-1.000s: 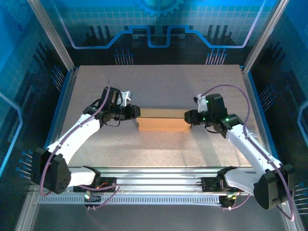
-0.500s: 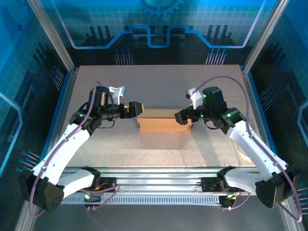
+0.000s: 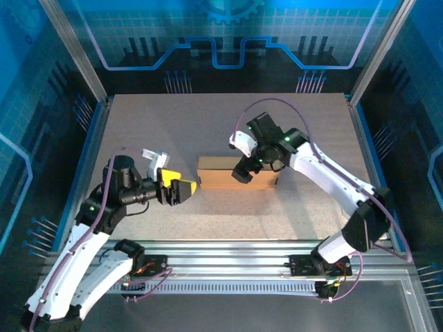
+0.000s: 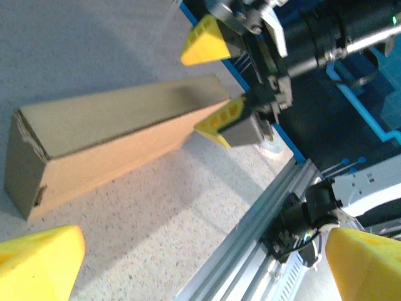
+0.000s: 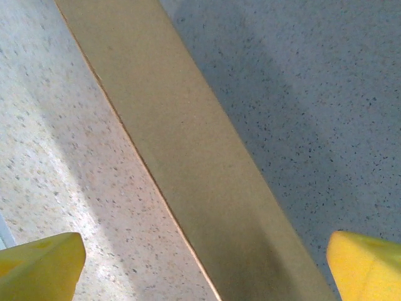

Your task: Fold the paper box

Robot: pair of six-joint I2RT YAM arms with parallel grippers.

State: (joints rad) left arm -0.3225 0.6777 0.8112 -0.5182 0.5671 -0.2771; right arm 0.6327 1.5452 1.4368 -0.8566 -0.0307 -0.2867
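The paper box [image 3: 220, 174] lies closed on the speckled table, a long flat brown carton. In the left wrist view the paper box [image 4: 113, 135] shows its left end and front side. My left gripper [image 3: 180, 185] hovers open just left of that end, apart from it, with nothing between its yellow fingertips [image 4: 37, 257]. My right gripper [image 3: 243, 170] hangs open over the middle of the box top, pointing down. The right wrist view looks straight down on the box top [image 5: 200, 169], with a yellow fingertip [image 5: 366, 263] on either side. The right gripper [image 4: 216, 81] also stands open above the middle of the box.
An aluminium rail [image 3: 228, 250] runs along the near table edge, close below the left gripper [image 4: 207, 269]. Metal frame posts and blue walls [image 3: 83, 117] bound the table at the sides and back. Bare table [image 3: 228, 121] stretches behind the box.
Both grippers opened and let go of the box ends. The left arm drew back toward the near left. The right arm swung leftward over the box top.
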